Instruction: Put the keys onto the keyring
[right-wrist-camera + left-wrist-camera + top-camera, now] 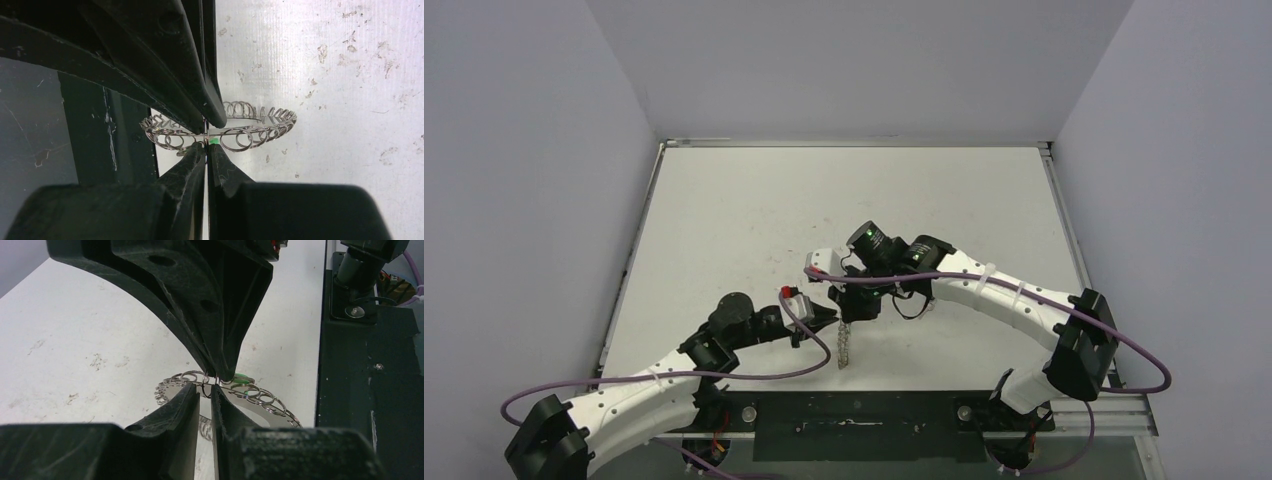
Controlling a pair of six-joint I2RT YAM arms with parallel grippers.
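The keyring, a silvery wreath of small wire loops, hangs in the air between both grippers above the table's near edge. My right gripper is shut on the keyring's main wire. Of the keys, only a green tag shows, right beside those tips; the rest is hidden. In the left wrist view my left gripper meets the keyring from the opposite side. Its jaws stand a narrow gap apart with one small loop between them. I cannot tell if they pinch it. The green tag lies just behind the right gripper.
The white table is scuffed and walled on three sides. A black base plate with bolts runs along the near edge, directly below the hanging ring. Purple cables loop along both arms.
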